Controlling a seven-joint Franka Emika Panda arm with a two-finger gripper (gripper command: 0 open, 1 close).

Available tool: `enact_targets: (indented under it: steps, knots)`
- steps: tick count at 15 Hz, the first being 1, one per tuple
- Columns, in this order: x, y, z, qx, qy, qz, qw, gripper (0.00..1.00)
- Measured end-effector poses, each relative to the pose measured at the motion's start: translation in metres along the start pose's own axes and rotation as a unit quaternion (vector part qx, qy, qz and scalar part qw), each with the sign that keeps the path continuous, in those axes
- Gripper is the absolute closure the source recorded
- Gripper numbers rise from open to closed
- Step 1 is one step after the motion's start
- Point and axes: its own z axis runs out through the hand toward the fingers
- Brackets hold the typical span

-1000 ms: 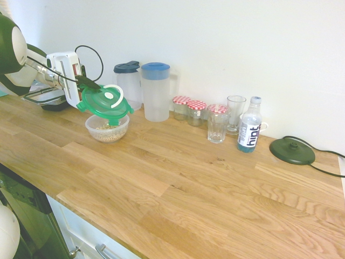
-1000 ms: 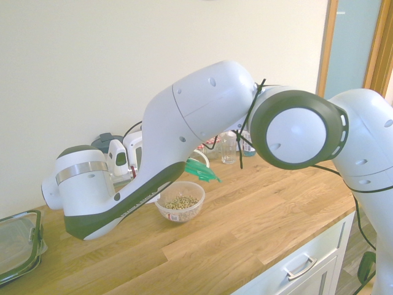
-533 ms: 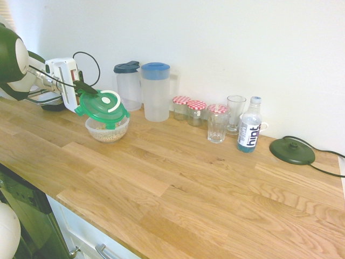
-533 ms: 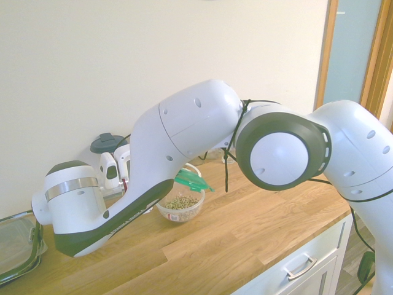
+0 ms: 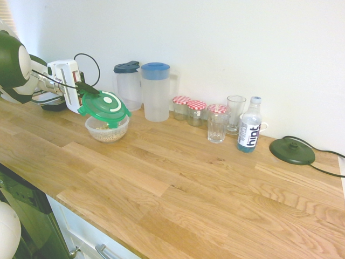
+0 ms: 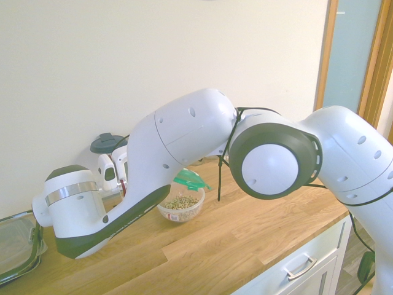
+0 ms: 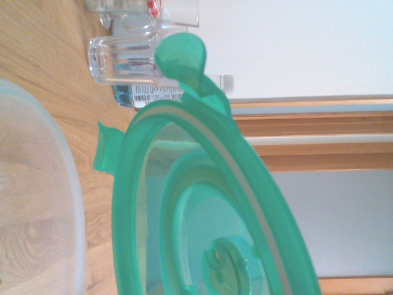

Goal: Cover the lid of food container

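One white robot arm's gripper (image 5: 85,90) held one round green plastic lid (image 5: 104,104) by its rim, jaws clamped narrow on the edge. The lid hung tilted just above one small round clear plastic bowl of beige grainy food (image 5: 107,129), which stood on the wooden countertop (image 5: 178,183); whether the lid's low edge touched the bowl rim was unclear. The second exterior view showed the lid (image 6: 190,180) mostly hidden behind the arm, over the bowl (image 6: 180,206). The wrist view showed the lid's ridged underside (image 7: 209,227) close up, the bowl rim (image 7: 58,203) beside it.

Along the wall stood two clear pitchers (image 5: 156,92), one with a dark lid and one with a blue lid, three glass jars with red checked lids (image 5: 196,112), one clear drinking glass (image 5: 217,123), one water bottle with a blue label (image 5: 249,131), and one black round disc with a cord (image 5: 292,150).
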Motion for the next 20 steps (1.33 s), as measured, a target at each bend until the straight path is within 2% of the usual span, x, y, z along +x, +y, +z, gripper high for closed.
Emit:
enact_targets:
  steps: [12,13,20]
  knots:
    - [-0.018,-0.018,-0.008,0.001,0.01,-0.013,1.0,1.0]
    - [-0.02,-0.019,-0.01,0.002,0.011,-0.014,1.0,0.0]
    - [-0.025,-0.017,-0.02,0.008,0.014,-0.014,1.0,0.0]
